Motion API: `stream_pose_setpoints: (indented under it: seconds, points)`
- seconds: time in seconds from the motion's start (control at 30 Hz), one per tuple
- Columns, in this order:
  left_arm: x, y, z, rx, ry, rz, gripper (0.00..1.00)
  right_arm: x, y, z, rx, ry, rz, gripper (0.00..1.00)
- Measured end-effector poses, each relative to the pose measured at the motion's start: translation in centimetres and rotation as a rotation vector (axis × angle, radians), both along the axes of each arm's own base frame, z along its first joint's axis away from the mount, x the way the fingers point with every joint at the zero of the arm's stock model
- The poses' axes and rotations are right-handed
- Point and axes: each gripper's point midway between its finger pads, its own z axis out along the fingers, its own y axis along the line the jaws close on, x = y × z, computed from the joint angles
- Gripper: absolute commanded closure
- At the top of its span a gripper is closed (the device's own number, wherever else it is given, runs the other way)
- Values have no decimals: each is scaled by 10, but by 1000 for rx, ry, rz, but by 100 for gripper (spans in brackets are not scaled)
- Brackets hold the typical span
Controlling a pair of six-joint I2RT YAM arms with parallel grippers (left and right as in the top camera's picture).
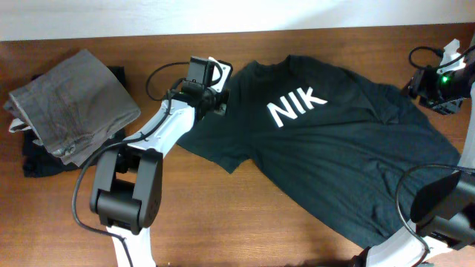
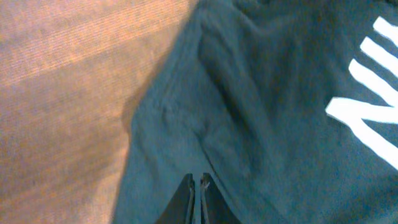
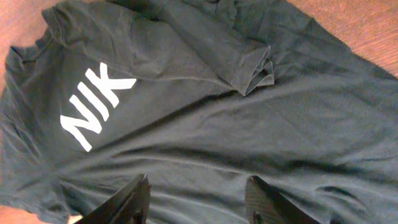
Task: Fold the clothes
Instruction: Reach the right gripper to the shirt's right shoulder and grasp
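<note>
Shirt [image 1: 334, 156] lies chest-up, spread diag. across the table [image 1: 260, 222], collar end far, hem near-right. Its right sleeve [image 3: 249, 68] is flopped in over the chest, hiding the end of the lettering. Left gripper [image 2: 196, 182] is clenched at the shirt's left edge, around the shoulder/sleeve. It prob. has no cloth, since the tips are shut above the shirt, but that view's blurry, so don't bank on it. Right gripper [image 3: 198, 190] is released, nothing btwn the fingers, hovering over the shirt's right side. Cloth's light, soft & limp, so it'll drape & drag, won't hold shape, and a thin pinch may slip. Take hold at shoulder seam, sleeve hem or bottom hem, where it's doubled & thicker. I'd flatten that sleeve first. Trousers [image 1: 70, 100] far left: leave 'em.
</note>
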Motion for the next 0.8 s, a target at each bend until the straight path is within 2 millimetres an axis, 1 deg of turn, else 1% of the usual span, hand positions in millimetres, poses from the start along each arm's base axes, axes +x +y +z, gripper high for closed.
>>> stream_pose_setpoints:
  seconds: [0.03, 0.13, 0.17, 0.3, 0.5, 0.73, 0.8]
  points:
    - [2, -1, -1, -3, -7, 0, 98, 1, 0, 0, -2, -4, 1, 49]
    - [9, -3, -15, -6, -17, 0, 100, 3, -1, -2, -7, -11, 5, 50]
    - [10, -4, -26, -3, -7, -1, 100, 3, -2, -2, -8, -12, 5, 50]
    - [10, -4, -56, 7, 25, -2, 99, 3, -4, -4, -22, -7, 4, 50]
    - [11, -3, -59, 16, 29, 5, 99, 1, -7, -7, -40, 4, 6, 50]
    - [2, 14, -63, 143, 92, 61, 100, -7, -4, -23, -26, 51, 8, 50]
    - [-2, 20, -63, 175, 115, 74, 100, -8, -4, -25, -24, 56, 8, 50]
